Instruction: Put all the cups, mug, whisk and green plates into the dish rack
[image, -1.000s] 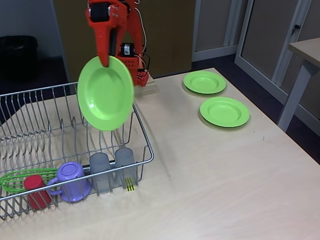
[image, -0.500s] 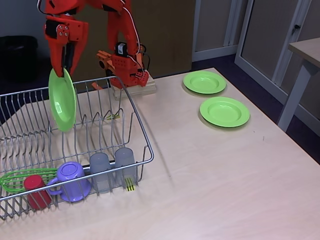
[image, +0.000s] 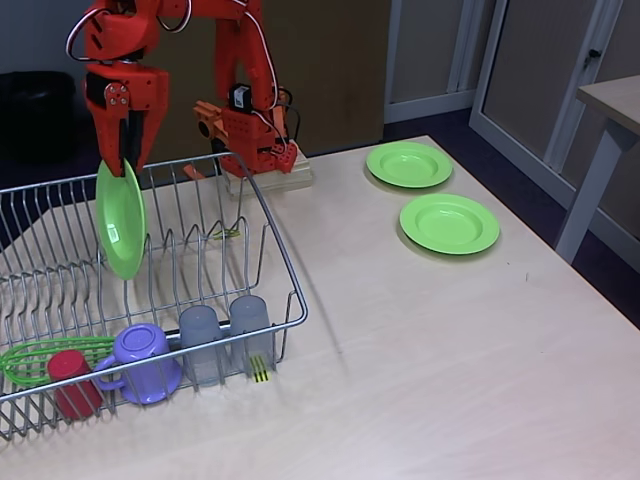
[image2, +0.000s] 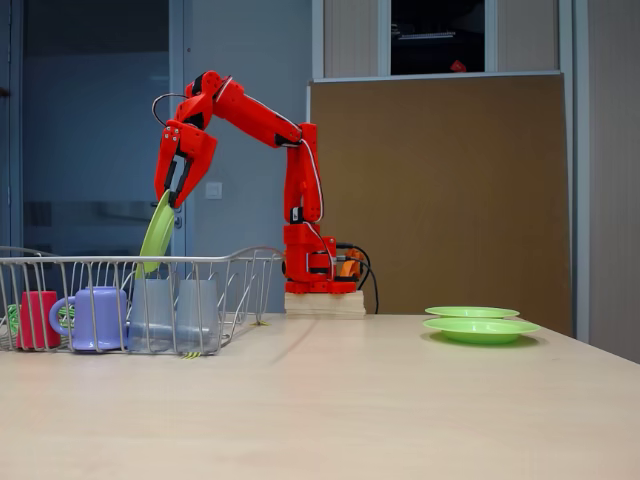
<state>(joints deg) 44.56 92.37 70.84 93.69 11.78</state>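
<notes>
Green plate (image: 121, 219) gripped edge-on over the dish rack (image: 262, 205)
Its rim is hidden between the closed fingers (image: 125, 152); the arm reaches down.

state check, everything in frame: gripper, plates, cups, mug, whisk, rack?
gripper: shut on held plate's top rim.
held plate: on edge, hanging over the dish rack, not released.
two plates on table: flat, face up, separate.
dish rack: upright on table, partly loaded.
red cup: in rack, front row.
purple mug: in rack, mouth down.
two grey tumblers: in rack, side by side.
whisk: lying in rack.
</notes>
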